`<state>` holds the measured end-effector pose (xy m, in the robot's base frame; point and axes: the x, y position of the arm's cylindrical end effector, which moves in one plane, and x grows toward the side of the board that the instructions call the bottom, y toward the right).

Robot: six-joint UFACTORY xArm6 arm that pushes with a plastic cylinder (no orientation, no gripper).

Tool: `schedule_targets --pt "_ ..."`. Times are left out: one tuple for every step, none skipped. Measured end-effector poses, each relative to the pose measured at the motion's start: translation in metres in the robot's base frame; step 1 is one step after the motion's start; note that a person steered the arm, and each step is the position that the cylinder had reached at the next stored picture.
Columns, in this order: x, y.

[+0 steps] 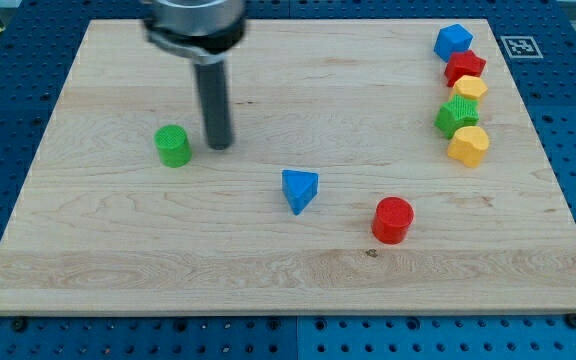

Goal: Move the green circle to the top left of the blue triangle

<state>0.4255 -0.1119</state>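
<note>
Wooden counter (268,270) carrying coloured blocks. We see no claw on this arm: it ends in a dark rod, and my tip (219,146) rests on the counter just to the view's right of the green circle (173,146), apart from it. The green circle lies in the counter's left half, midway between its top and bottom edges. The blue triangle (299,189) sits near the centre, below and right of my tip. A red cylinder (393,219) stands to its lower right. Near the top right corner we find a column: blue block (453,41), red block (464,68), yellow block (470,88), green block (457,116), yellow heart-shaped block (469,146).
</note>
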Motion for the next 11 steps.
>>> schedule_targets --pt "-0.023 -0.022" --pt "-0.037 -0.068" --pt "-0.026 -0.146" --pt "-0.019 -0.134" --pt "-0.019 -0.123" --pt "0.007 -0.126" --pt "0.024 -0.117" --pt "0.024 -0.112" --pt "0.024 -0.072" --pt "0.024 -0.022" --pt "0.024 0.012"
